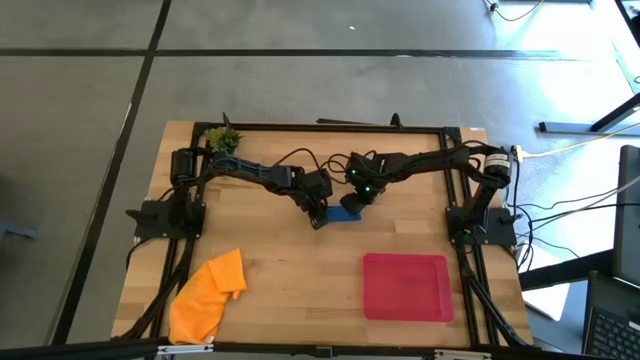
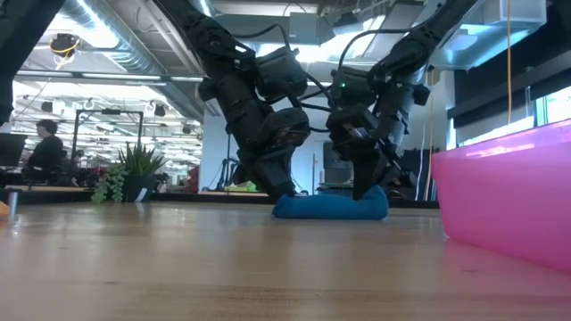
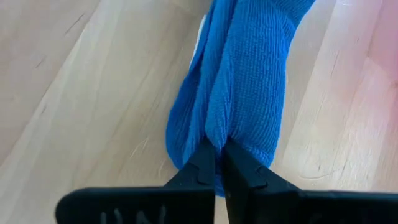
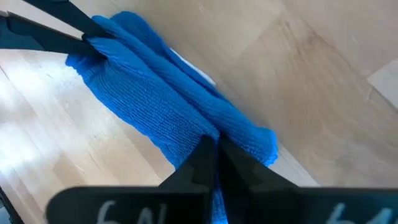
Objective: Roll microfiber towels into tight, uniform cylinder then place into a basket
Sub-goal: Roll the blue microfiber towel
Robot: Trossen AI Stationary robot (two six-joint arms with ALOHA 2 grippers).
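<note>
The blue towel [image 1: 347, 213] lies bunched into a loose roll on the wooden table [image 1: 300, 270], stretched between the two grippers. The left gripper [image 3: 217, 163] pinches one end of it with fingers closed tight; the right gripper [image 4: 214, 149] clamps the opposite end the same way. The red basket [image 1: 406, 287] sits near the right gripper's side, apart from the roll. The orange towel [image 1: 207, 296] lies crumpled well away, on the left arm's side.
</note>
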